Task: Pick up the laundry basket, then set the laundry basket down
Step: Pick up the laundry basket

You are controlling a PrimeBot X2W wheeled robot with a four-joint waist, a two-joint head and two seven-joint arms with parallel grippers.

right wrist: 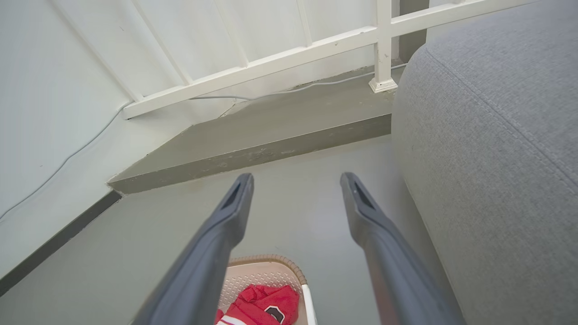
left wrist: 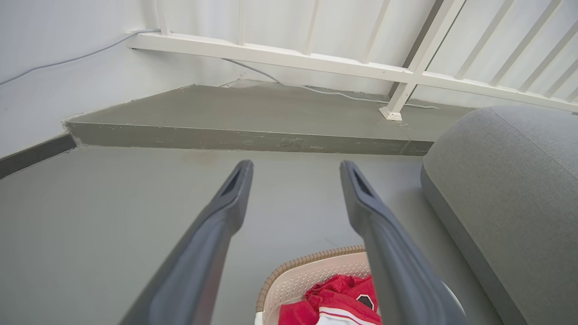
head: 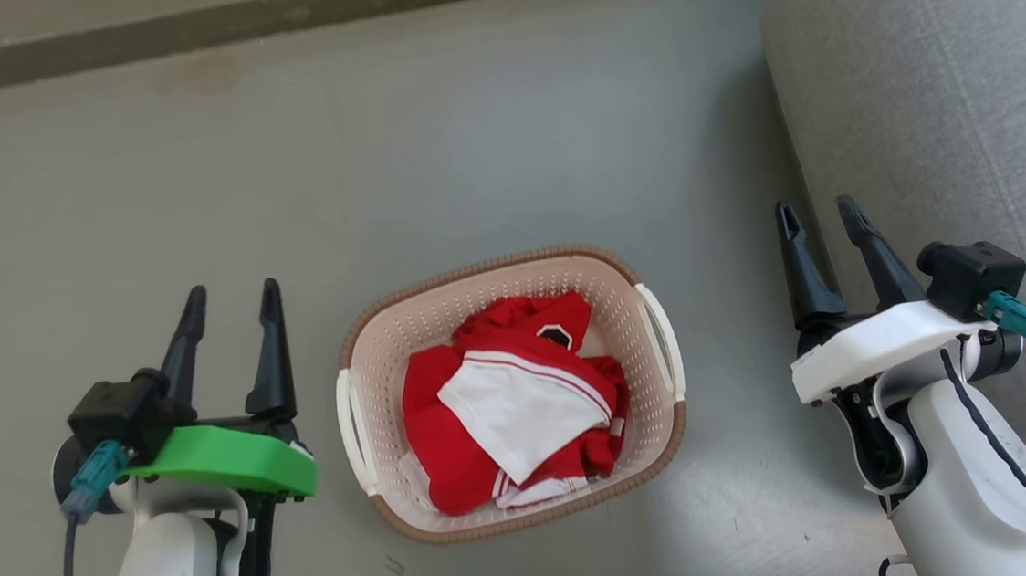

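The laundry basket (head: pixel 429 322) stands on the grey floor (head: pixel 465 145) between the two arms, a crumpled red-and-white garment (head: pixel 503 399) inside it. Its white side handles (head: pixel 352 429) face outward, one toward each arm, which probably explains the flanking stance: a two-sided lift looks intended. The left claw (head: pixel 233 290) and the right claw (head: pixel 814 206) hover well apart from the basket, each with fingers spread wide and holding nothing. The right arm sits just beside a grey upholstered seat (head: pixel 937 90), so its inward swing has the freer path.
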